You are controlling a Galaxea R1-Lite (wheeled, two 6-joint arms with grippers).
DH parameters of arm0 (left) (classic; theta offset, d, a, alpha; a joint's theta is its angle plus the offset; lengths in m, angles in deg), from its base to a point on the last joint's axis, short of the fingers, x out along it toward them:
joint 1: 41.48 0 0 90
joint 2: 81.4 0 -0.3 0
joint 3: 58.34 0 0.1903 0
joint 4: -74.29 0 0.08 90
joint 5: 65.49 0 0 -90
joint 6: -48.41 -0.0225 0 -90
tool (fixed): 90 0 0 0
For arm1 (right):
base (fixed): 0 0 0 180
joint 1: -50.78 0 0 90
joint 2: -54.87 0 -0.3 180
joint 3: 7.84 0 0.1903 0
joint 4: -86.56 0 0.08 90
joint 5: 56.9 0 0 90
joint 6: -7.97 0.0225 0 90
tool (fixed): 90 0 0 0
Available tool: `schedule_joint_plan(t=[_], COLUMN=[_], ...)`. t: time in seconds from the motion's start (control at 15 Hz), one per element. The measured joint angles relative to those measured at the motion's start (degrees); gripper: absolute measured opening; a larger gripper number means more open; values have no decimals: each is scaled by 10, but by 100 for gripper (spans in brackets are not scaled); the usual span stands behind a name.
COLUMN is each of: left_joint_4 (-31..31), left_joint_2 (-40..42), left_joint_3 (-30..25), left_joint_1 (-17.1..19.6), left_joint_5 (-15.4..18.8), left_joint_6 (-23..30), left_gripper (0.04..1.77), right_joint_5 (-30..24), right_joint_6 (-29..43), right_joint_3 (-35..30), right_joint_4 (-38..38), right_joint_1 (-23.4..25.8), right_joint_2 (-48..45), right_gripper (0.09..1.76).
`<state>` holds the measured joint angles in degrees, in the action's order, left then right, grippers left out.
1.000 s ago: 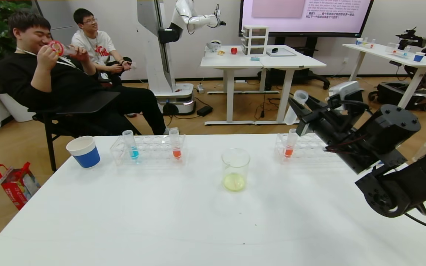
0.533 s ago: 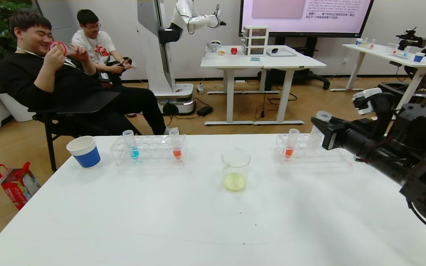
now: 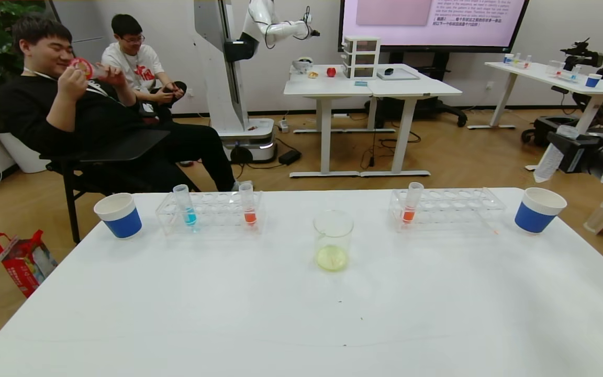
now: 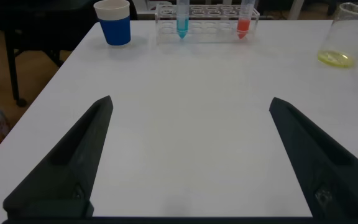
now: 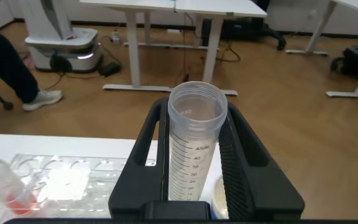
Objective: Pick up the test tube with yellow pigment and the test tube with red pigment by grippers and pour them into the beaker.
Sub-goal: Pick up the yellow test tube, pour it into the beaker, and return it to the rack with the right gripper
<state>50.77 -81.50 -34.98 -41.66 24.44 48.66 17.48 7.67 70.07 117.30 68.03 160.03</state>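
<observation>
The white bench (image 3: 259, 314) fills most of the room in front of the robot, and everything on it stands in a loose row along its far side. At the far right edge, above and just beyond the bench corner, the right tool (image 3: 568, 152) hangs in the air clamped on the test tube with yellow pigment (image 3: 550, 157) — the tube looks drained, clear all the way down, and it leans a little with its mouth uppermost. From the right wrist camera the same tube (image 5: 193, 146) sits squarely between the two black fingers (image 5: 145, 155), its printed scale facing out.

Below that tool stands a blue-and-white paper cup (image 3: 538, 210), near the end of the right-hand rack (image 3: 456, 207). In the left end of that rack the test tube with red pigment (image 3: 411, 203) stands nearly upright, orange-red liquid at its bottom.

The beaker (image 3: 333, 241) is in the middle of the bench, between the two racks and nearer the robot, with a shallow pool of yellow in it.

The left-hand rack (image 3: 212, 212) holds a blue-filled tube (image 3: 185, 205) and another orange-red tube (image 3: 249, 204); a second paper cup (image 3: 119, 215) stands just beside it on the left.

The left tool (image 4: 188, 162) hovers low over bare bench on the left side — fingers spread wide, gripping nothing.
</observation>
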Motion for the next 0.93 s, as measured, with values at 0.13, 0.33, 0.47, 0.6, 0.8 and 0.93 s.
schedule_joint_plan(t=[0.13, 0.33, 0.47, 0.6, 0.8, 0.93], left_joint_4=[0, 0, 0, 0, 0, 0], left_joint_2=[0, 0, 0, 0, 0, 0], left_joint_3=[0, 0, 0, 0, 0, 0], left_joint_1=[0, 0, 0, 0, 0, 0], left_joint_5=[0, 0, 0, 0, 0, 0], left_joint_6=[0, 0, 0, 0, 0, 0], left_gripper=[175, 175, 175, 175, 175, 175], right_joint_5=[0, 6, 7, 8, 9, 18], right_joint_6=[-1, -2, -2, -7, -13, -14], right_joint_3=[45, 105, 118, 121, 116, 115], right_joint_4=[-32, -61, -62, -62, -54, -53], right_joint_1=[33, 58, 63, 63, 61, 61], right_joint_2=[30, 78, 101, 115, 134, 150], right_gripper=[49, 49, 49, 49, 49, 49])
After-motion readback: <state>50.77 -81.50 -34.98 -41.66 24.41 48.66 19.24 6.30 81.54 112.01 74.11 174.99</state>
